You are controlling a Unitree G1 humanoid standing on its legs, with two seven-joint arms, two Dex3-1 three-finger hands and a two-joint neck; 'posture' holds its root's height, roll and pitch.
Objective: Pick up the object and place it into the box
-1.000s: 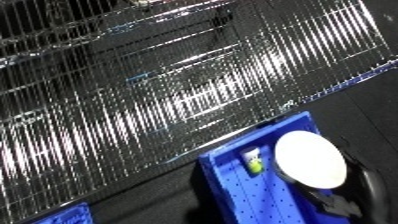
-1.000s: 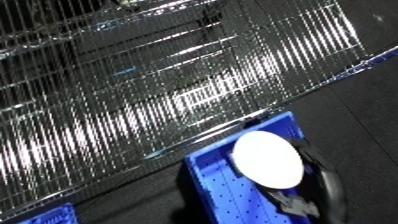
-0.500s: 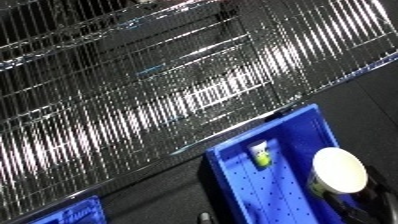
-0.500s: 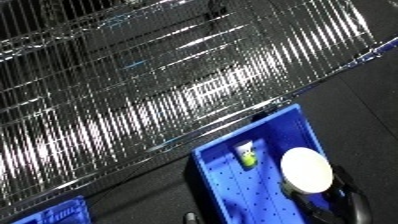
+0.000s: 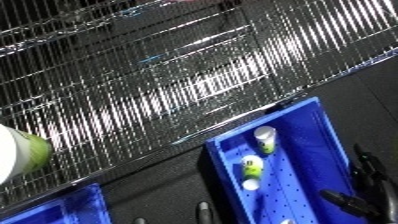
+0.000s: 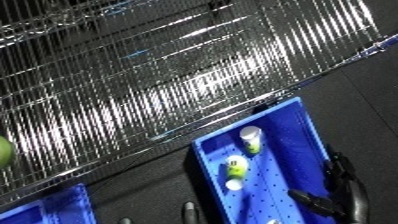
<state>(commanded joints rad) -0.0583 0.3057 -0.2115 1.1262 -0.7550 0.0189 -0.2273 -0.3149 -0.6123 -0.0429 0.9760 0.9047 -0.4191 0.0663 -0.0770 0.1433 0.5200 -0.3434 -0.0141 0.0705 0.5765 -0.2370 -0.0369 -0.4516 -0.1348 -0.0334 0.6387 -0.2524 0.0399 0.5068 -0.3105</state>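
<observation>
Your right hand (image 5: 366, 192) has let go of the white round-ended bottle it was holding over the open blue plastic bin (image 5: 324, 131) a second ago, and its black fingers now stand straight and bare beside the bin's right wall. Where you earlier saw only one small white and yellow-green bottle inside, the bin now shows a white and green bottle (image 5: 265, 139) near its far end and another yellow-green and white one (image 5: 252, 169) just below it. A large white and green object (image 5: 19, 154) has also come into your left eye view at the left edge.
</observation>
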